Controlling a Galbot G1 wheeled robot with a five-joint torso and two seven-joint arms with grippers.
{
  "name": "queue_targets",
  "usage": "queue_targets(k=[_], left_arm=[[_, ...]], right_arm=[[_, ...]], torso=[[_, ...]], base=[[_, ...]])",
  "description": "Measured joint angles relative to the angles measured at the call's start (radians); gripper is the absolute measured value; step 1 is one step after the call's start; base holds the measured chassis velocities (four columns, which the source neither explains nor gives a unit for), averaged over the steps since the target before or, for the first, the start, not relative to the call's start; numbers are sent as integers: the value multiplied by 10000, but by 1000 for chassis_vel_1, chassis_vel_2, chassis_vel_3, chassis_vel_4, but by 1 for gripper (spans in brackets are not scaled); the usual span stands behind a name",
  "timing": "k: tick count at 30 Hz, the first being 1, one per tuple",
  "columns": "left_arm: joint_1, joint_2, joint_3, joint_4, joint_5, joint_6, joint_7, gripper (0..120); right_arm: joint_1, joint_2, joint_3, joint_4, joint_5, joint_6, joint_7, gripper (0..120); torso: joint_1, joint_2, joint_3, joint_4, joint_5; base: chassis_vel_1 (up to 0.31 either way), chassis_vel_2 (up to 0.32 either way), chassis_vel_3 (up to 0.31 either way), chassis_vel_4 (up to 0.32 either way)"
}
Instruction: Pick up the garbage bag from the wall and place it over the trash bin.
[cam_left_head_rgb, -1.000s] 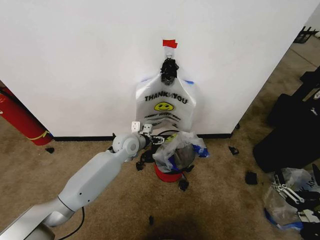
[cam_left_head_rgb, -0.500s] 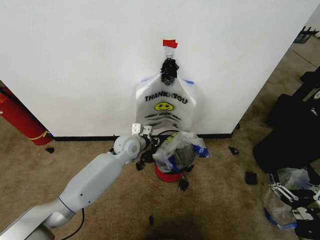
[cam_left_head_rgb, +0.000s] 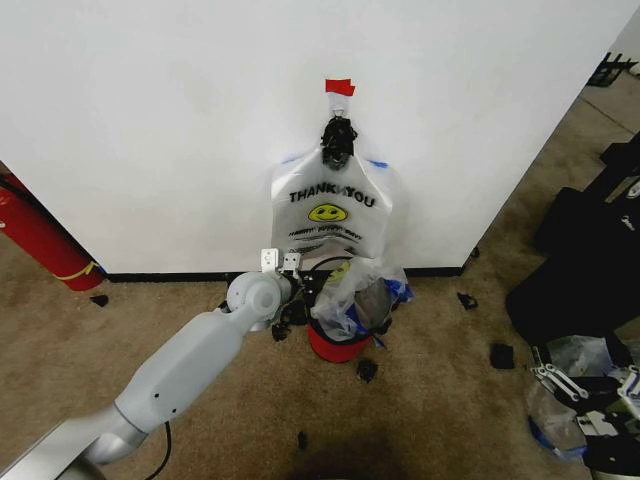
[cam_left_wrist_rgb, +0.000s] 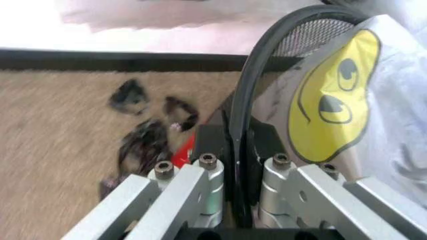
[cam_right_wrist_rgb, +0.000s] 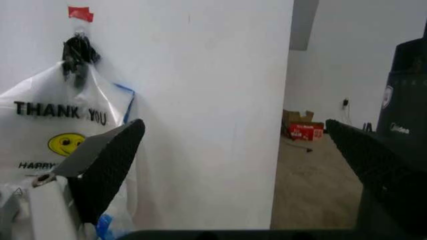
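left gripper (cam_left_wrist_rgb: 238, 165) clamped on trash bin (cam_left_wrist_rgb: 267, 75) rim | arm outstretched low

Left gripper (cam_left_wrist_rgb: 237, 200) clamped on trash bin (cam_left_wrist_rgb: 267, 60) rim; garbage bag (cam_left_wrist_rgb: 373, 100) draped beside.

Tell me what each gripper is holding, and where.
The left gripper grips the bin by its thin black rim, beside the bag draped over it. The right gripper is open, holding nothing.
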Motion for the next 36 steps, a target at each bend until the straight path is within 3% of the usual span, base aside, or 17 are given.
queue_targets(k=[3, 6, 14, 16, 19, 29, 36], left_arm=[[386, 49, -290, -532, -160, -177, -561, 4], [1559, 287, -985, -1955, -336, -684, -1405, 4], [3260, 543, -1991, -3525, -63, -2158, -1005, 4], [3709, 269, -2102, -3536, 711, -2826, -724, 4], [4049, -43, -2117, -3484, 1243, -3128, -711, 4], [5546, -1087, -1882, -3290, 3373, -3606, -1215, 4], [5902, -1500, -1874, -3164, 3627, -3757, -1310, 4]], right_arm=[[50, -44, -103, -9, -14, -94, 61, 100], [209, -180, -440, -98, -36, -400, 333, 100], [669, -613, -1115, -315, 66, -1274, 1063, 100], [783, -714, -1420, -331, 323, -1577, 1270, 100], [869, -794, -1691, -326, 577, -1810, 1471, 100], [1029, -1514, -2586, -61, 2103, -3012, 2039, 100], [1179, -2045, -2843, 352, 3791, -3849, 2513, 100]], torso=[[0, 0, 0, -2, -1], [-1, 0, -1, 0, -1], [-1, 1, -1, -3, 1], [0, 1, 0, -3, 0], [0, 1, 0, -4, 0], [-1, 1, 0, -4, 1], [-1, 1, 0, -3, 1]], base=[[0, 0, 0, 0], [0, 0, 0, 0], [0, 0, 0, 0], [0, 0, 0, 0], [0, 0, 0, 0], [0, 0, 0, 0], [0, 0, 0, 0]])
